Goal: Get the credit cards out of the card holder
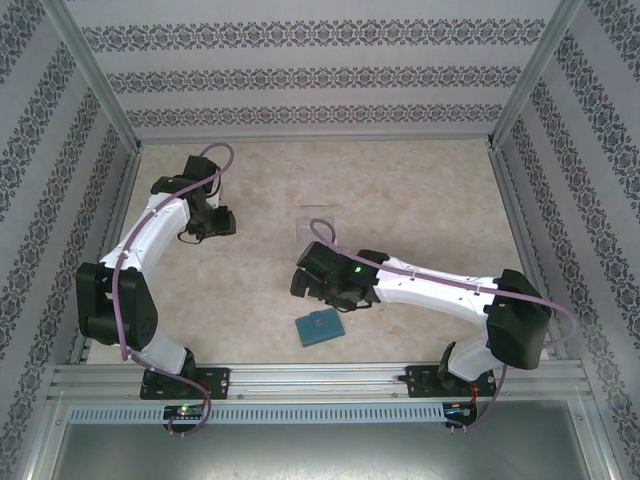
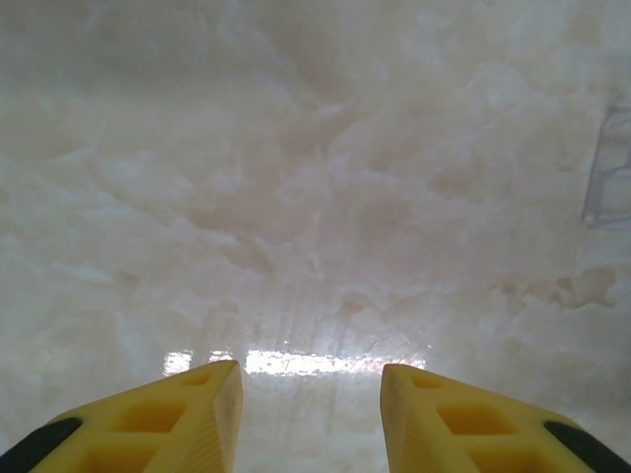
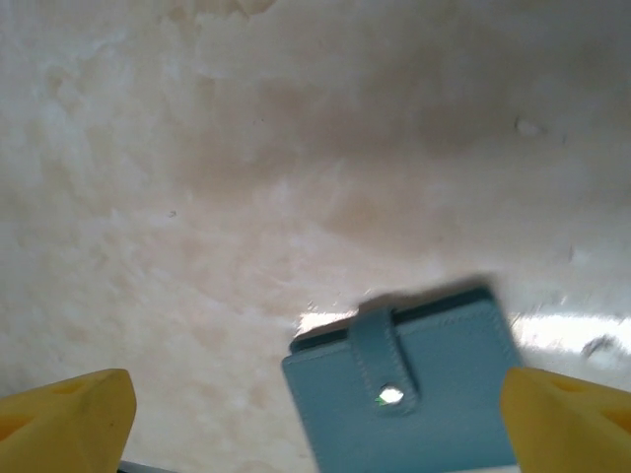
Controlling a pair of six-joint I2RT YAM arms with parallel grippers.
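Observation:
The card holder (image 1: 320,327) is a teal-blue wallet lying flat and folded shut on the table near the front edge. In the right wrist view the card holder (image 3: 414,394) has its tab snapped down over the cover. The credit cards are hidden. My right gripper (image 1: 305,284) hovers just behind the holder, and in its wrist view the right gripper (image 3: 315,394) is open wide, the holder below and between the yellow fingertips (image 3: 79,409), towards the right one. My left gripper (image 1: 224,222) is at the back left, and the left gripper (image 2: 311,379) is open over bare table with nothing between its fingers.
A clear plastic square tray (image 1: 320,222) sits on the marble-patterned table (image 1: 420,200) behind the right gripper, and the tray's edge (image 2: 611,168) shows at the right of the left wrist view. Patterned walls and metal rails enclose the table.

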